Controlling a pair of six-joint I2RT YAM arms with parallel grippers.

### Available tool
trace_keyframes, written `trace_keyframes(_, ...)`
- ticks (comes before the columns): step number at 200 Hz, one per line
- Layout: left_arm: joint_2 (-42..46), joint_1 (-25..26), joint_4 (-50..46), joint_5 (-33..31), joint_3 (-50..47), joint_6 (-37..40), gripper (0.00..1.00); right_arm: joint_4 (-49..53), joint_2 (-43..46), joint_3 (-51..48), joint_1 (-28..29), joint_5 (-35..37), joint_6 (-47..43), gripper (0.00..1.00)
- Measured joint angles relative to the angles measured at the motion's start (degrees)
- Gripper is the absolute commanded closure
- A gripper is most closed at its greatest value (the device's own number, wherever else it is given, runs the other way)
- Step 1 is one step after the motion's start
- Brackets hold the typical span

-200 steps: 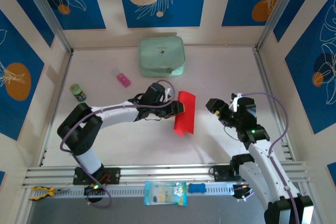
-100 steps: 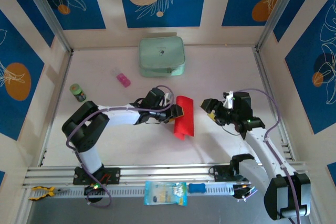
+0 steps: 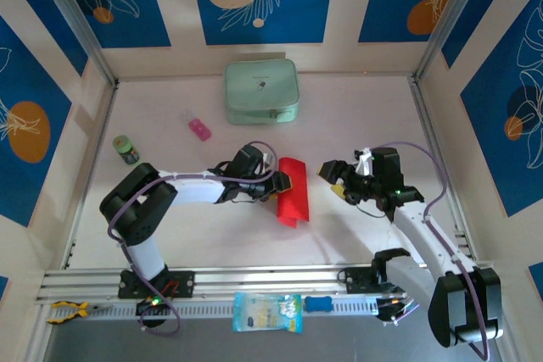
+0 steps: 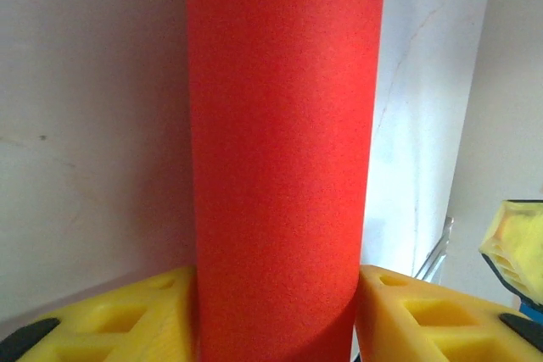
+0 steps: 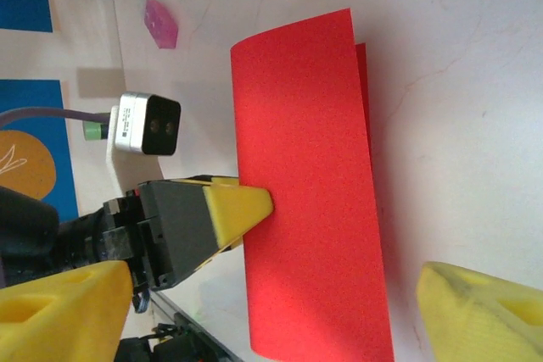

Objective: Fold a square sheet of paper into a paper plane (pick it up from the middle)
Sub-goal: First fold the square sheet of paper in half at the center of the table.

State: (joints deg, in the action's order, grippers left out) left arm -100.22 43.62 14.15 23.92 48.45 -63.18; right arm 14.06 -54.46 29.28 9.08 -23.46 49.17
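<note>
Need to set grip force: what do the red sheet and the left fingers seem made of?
Sheet: thin paper, probably; matte, finely grainy, bent over in a soft curve. Left fingers: yellow moulded plastic or rubber, dull finish, with recessed pockets; which, unclear.

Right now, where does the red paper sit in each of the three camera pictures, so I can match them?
Top external: red paper lies near the middle of the picture.
Left wrist: the paper is a tall band up the middle.
Right wrist: the paper lies centre, down to the bottom edge.
Shared landmark: the left gripper, whose yellow fingers clamp the paper.
</note>
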Motion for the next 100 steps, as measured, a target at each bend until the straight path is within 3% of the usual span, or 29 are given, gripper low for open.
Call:
trace_keyframes(33,0.00,-0.17,0.00,-0.22,-0.37,0.00,0.51,0.35,-0.72,1.05,1.51,0.87,-0.61,0.00)
trace_keyframes(100,0.00,-0.42,0.02,-0.57,-0.94,0.00,0.51,9.81,-5.03,8.28,2.71,11.85,-0.13,0.01)
